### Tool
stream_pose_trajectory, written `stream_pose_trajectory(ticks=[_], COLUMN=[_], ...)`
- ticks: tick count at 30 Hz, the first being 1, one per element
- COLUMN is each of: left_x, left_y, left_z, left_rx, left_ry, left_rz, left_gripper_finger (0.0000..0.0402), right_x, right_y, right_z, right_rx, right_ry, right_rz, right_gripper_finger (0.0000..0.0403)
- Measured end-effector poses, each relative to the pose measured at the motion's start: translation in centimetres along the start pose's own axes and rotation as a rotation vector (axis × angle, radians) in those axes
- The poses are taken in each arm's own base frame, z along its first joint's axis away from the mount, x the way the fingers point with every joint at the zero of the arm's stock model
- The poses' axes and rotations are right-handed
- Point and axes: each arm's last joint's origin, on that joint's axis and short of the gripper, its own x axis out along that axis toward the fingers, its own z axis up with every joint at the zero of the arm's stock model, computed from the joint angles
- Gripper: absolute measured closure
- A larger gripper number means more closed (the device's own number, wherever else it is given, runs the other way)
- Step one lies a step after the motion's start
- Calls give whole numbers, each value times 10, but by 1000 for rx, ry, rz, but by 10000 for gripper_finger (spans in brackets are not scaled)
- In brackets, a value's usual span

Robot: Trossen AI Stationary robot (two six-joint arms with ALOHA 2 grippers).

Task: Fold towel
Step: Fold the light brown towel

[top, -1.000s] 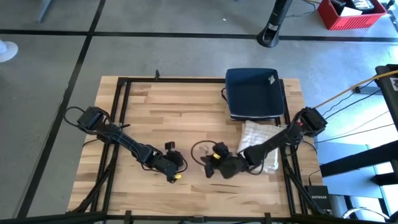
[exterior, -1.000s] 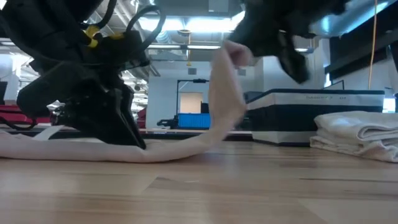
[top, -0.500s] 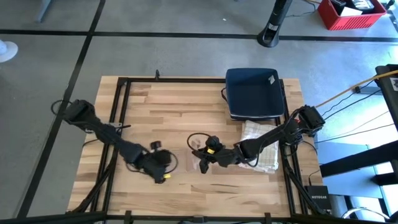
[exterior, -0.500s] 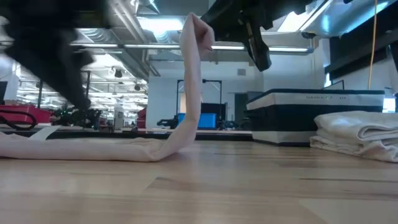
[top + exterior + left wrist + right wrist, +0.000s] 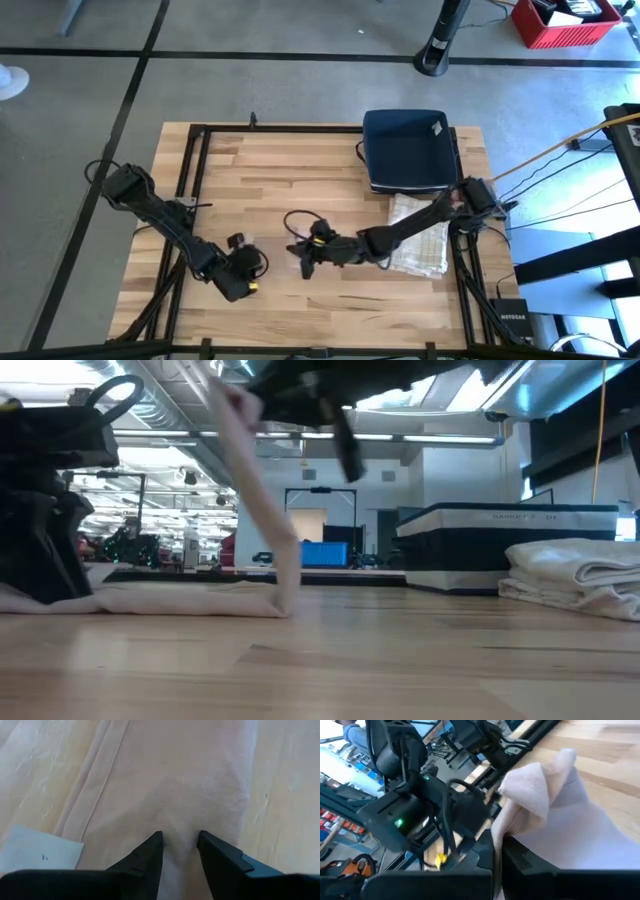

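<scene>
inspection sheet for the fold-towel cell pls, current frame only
Surface: wooden table, black frame rails along its edges.
Job's things: pale towel flat on the table, one end lifted and carried over.
Clutter: folded white towels at the right side; dark blue bin behind them.
Grippers: right gripper shut on the raised towel end; left gripper part open on the flat part.
Cables: loops on both arms; yellow cable off the table at right.
Surroundings: grey floor, red crate, lit room beyond.
</scene>
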Motion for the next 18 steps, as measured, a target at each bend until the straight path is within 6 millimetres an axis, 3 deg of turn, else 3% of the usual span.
stream_pose_trajectory(ticks=[10, 18], left_x=[0, -9], left_y=[-3, -3], left_z=[1, 6], left_rx=[35, 35], left_ry=[-29, 8], left_rz=[-27, -53], left_gripper_finger=[279, 279], right_x=[63, 80], right_y=[0, -5], right_z=[-3, -12], right_rx=[8, 5], right_ry=[-22, 30], right_rz=[5, 0], right_gripper_finger=[392, 391])
